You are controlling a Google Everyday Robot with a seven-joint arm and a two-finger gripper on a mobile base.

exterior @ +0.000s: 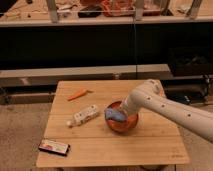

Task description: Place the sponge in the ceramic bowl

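The ceramic bowl (pixel 124 125) is orange-red and sits right of centre on the wooden table (pixel 110 150). The light-blue sponge (pixel 115 115) lies over the bowl's left part, at the rim. My white arm reaches in from the right and ends at the gripper (pixel 121 111), which is right at the sponge, just above the bowl. The arm hides the bowl's right rear part.
A white bottle-like object (pixel 84 115) lies left of the bowl. A small orange carrot (pixel 77 94) rests near the table's back left. A flat dark packet (pixel 54 147) lies at the front left corner. Shelves with clutter stand behind the table.
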